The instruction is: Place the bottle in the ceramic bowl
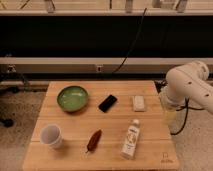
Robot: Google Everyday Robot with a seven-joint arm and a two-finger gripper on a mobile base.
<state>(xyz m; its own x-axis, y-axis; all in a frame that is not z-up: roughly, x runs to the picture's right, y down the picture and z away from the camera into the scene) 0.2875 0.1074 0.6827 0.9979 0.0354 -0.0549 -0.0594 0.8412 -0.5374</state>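
The bottle (131, 139), slim and white with a pale label, lies on its side near the front right of the wooden table (75, 122), cap pointing away from me. The green ceramic bowl (73, 97) sits at the back left with nothing in it. My white arm (190, 85) reaches in from the right. Its gripper (168, 113) hangs at the table's right edge, above and to the right of the bottle, open and holding nothing.
A white cup (51, 135) stands at the front left. A brown elongated object (94, 140) lies left of the bottle. A black flat device (107, 103) and a small white block (138, 103) lie between the bowl and the arm. Cables hang behind the table.
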